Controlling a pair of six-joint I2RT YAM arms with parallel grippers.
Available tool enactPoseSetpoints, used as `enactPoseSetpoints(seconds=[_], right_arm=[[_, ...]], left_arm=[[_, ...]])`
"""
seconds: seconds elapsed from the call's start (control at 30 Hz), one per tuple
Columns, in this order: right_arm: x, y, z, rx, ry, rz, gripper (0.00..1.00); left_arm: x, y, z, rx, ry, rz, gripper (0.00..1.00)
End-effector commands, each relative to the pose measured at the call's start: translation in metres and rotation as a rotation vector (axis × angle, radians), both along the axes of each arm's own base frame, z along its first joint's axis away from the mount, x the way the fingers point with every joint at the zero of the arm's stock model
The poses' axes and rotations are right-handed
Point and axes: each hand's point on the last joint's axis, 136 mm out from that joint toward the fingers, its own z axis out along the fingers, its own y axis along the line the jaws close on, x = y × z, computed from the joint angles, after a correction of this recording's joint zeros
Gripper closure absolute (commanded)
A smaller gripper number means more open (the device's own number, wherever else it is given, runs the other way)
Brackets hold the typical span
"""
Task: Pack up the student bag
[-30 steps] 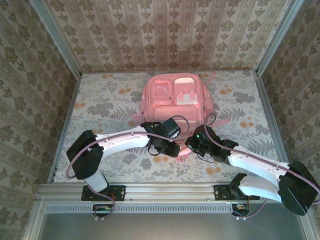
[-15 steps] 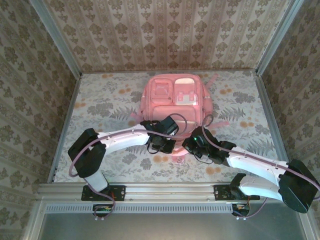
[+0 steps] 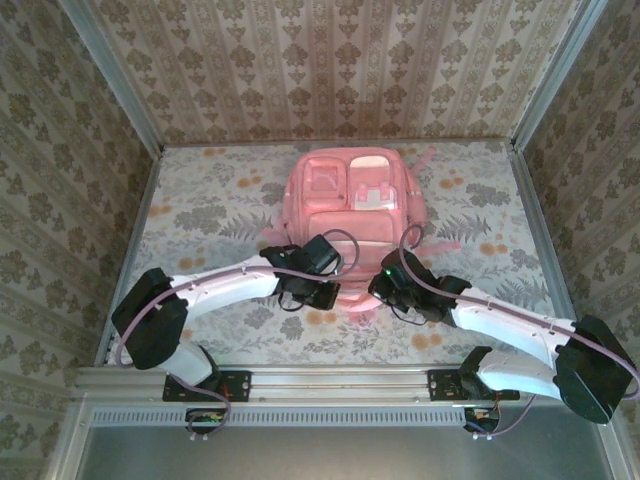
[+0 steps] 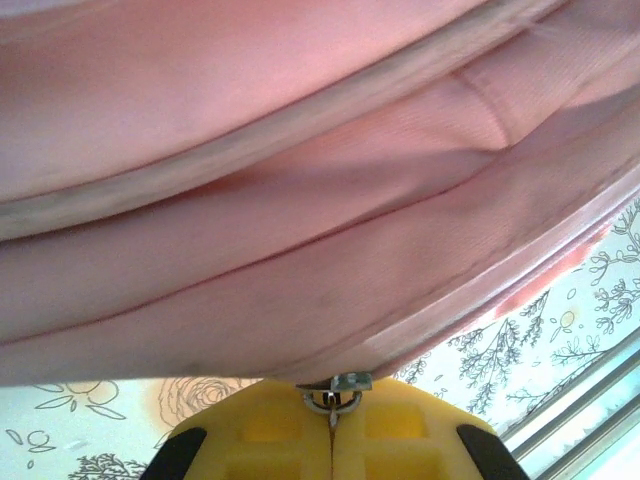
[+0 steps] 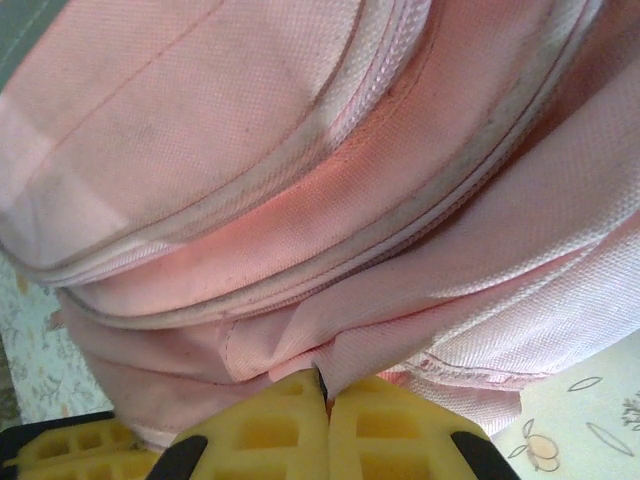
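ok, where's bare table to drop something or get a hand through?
Free: table between the student bag and the left wall, and the matching patch between bag and right wall. Crowded: the bag's near edge, where the left hand and right hand both pinch it.

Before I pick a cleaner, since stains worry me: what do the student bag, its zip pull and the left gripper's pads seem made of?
The student bag: matt pink woven cloth, probably synthetic; fine weave and stitched seams show. The zip pull: silvery metal, slightly glinting. The pads of the left gripper: matt yellow moulded plastic or rubber, with square recesses; which, I cannot tell.
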Motion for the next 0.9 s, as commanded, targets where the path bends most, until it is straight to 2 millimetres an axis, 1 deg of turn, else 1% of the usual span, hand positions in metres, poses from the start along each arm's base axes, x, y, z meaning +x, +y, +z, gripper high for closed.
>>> enactPoseSetpoints(seconds=[0.0, 0.13, 0.23, 0.37, 0.43, 0.57, 0.67, 0.87], right_arm=[[0.006, -0.044, -0.016, -0.174, 0.017, -0.086, 1.00], [0.012, -0.064, -0.012, -0.211, 0.011, -0.113, 1.00], [0.018, -0.087, -0.004, -0.248, -0.008, -0.144, 1.00], [0.025, -0.120, 0.003, -0.296, -0.003, -0.184, 1.00], [0.028, -0.132, 0.006, -0.312, -0.001, -0.193, 1.00], [0.034, -0.147, 0.007, -0.325, 0.015, -0.195, 1.00], [0.036, -0.160, 0.005, -0.332, 0.032, -0.213, 1.00], [0.040, -0.183, 0.002, -0.314, 0.051, -0.259, 1.00]], left_arm=[[-0.007, 0.028, -0.003, 0.054, 0.034, -0.007, 1.00], [-0.002, 0.038, -0.003, 0.050, 0.037, 0.012, 1.00], [0.004, 0.043, -0.004, 0.047, 0.035, 0.026, 1.00], [0.014, 0.039, -0.001, 0.028, 0.017, 0.024, 1.00], [0.022, 0.035, -0.003, 0.028, 0.013, 0.019, 1.00], [0.049, 0.022, -0.006, 0.014, 0.006, 0.030, 1.00], [0.075, 0.020, -0.011, 0.016, 0.009, 0.066, 1.00], [0.133, 0.030, -0.013, 0.017, 0.003, 0.162, 1.00]])
